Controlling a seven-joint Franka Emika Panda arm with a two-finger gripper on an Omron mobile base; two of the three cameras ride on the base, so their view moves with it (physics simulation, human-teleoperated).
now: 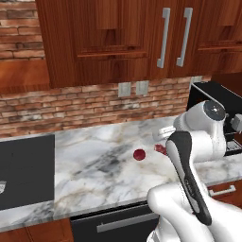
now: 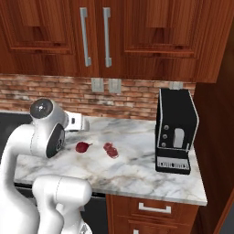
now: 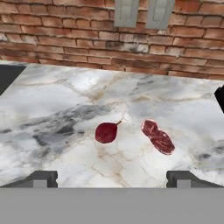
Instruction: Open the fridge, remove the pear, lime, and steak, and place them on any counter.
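Hand point(image 3: 112, 178) wide and empty above desk point(image 3: 52, 109); pear point(image 3: 106, 132) and steak point(image 3: 158, 137) just ahead, lime to be fetched clear of both.

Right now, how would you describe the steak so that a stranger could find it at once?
Find the marble counter below the brick wall, left of the black coffee machine. Two small red things lie apart near its middle. The steak is the flat, oblong, marbled one nearer the machine; the pear beside it is round and dark, with a stem.
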